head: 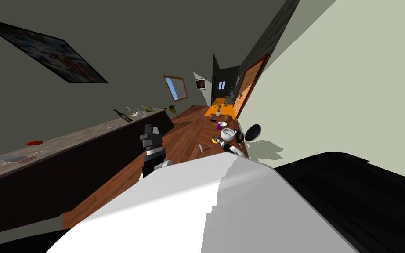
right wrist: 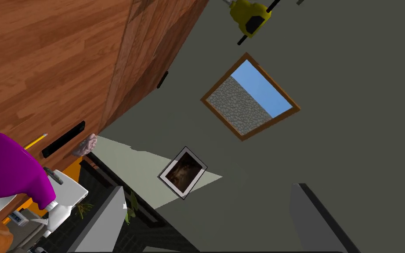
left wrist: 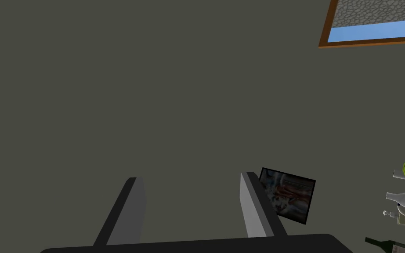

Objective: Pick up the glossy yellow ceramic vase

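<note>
The vase (head: pixel 171 107) is seen on the table at the right, close by the right gripper. Left gripper (left wrist: pixel 193 176) and right gripper (right wrist: pixel 210 188) are held apart and empty, likely kept ready for the approach

A home's living room: a long tabletop (head: pixel 74 136) bearing bottles (head: pixel 122 115), wood floor (head: pixel 184 131) beside it, a window (head: pixel 175 88) beyond.

Left forearm (head: pixel 152 151) dark grey w/ white blocky segs; jaws thin lt-grey blades on dark box.
</note>
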Controlling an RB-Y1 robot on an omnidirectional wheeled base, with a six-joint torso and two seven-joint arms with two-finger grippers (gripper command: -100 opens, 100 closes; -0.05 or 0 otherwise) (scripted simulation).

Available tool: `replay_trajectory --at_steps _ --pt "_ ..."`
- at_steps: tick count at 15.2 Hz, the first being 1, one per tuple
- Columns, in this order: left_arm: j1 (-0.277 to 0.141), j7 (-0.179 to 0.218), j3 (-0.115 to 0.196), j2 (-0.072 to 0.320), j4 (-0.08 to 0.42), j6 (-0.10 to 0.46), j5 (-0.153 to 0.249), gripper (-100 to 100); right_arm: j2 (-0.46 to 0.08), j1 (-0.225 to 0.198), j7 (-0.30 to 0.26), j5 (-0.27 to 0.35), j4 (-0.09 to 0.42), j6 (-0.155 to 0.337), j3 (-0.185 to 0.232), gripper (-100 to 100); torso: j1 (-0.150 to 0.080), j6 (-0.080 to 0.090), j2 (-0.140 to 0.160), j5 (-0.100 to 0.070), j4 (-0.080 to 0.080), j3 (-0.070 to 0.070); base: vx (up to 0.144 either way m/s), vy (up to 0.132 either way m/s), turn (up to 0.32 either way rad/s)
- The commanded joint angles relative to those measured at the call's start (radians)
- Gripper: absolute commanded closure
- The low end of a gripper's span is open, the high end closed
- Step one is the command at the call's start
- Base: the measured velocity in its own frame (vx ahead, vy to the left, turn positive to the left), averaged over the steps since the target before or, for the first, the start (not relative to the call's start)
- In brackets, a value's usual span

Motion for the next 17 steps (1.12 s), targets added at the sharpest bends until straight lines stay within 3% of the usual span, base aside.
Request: replay_trajectory --at_steps 1,3,6,7,9,10,12,13,17 --pt "0.0 0.0 0.0 0.0 0.0 0.0 0.0 0 -0.019 -0.008 -0.001 0.027 0.05 0.004 0.009 -100 0.0 0.0 0.0 0.0 0.0 0.0 0.05 0.05 0.132" --pt "0.0 0.0 0.0 0.0 0.0 0.0 0.0 0 -0.037 -0.03 -0.001 0.062 0.085 0.01 0.023 -100 -0.001 0.001 0.0 0.0 0.0 0.0 0.033 0.034 0.069" --pt "0.0 0.0 0.0 0.0 0.0 0.0 0.0 0 -0.037 -0.03 -0.001 0.062 0.127 0.01 0.023 -100 -0.001 0.001 0.001 0.0 0.0 0.001 0.023 0.025 0.059" --pt "0.0 0.0 0.0 0.0 0.0 0.0 0.0 0 -0.054 -0.052 -0.001 0.097 0.162 0.015 0.037 -100 -0.002 0.001 0.002 0.0 0.0 0.001 0.022 0.023 0.12" --pt "0.0 0.0 0.0 0.0 0.0 0.0 0.0 0 -0.054 -0.052 -0.001 0.097 0.192 0.015 0.037 -100 -0.001 0.0 0.001 0.0 0.0 0.001 0.028 0.025 0.099" --pt "0.0 0.0 0.0 0.0 0.0 0.0 0.0 0 -0.071 -0.074 0.0 0.132 0.223 0.021 0.051 -100 -0.002 0.001 0.002 0.0 0.0 0.001 0.032 0.036 0.105" --pt "0.0 0.0 0.0 0.0 0.0 0.0 0.0 0 -0.071 -0.074 0.0 0.132 0.257 0.021 0.051 -100 -0.001 0.0 0.001 0.0 0.0 0.0 0.035 0.032 0.089" --pt "0.0 0.0 0.0 0.0 0.0 0.0 0.0 0 -0.088 -0.095 0.0 0.166 0.294 0.027 0.064 -100 -0.001 0.001 0.001 0.0 0.0 0.001 0.033 0.034 0.122" --pt "0.0 0.0 0.0 0.0 0.0 0.0 0.0 0 -0.104 -0.116 0.0 0.2 0.372 0.033 0.077 -100 -0.001 0.0 0.001 0.0 0.0 0.001 0.036 0.03 0.1"
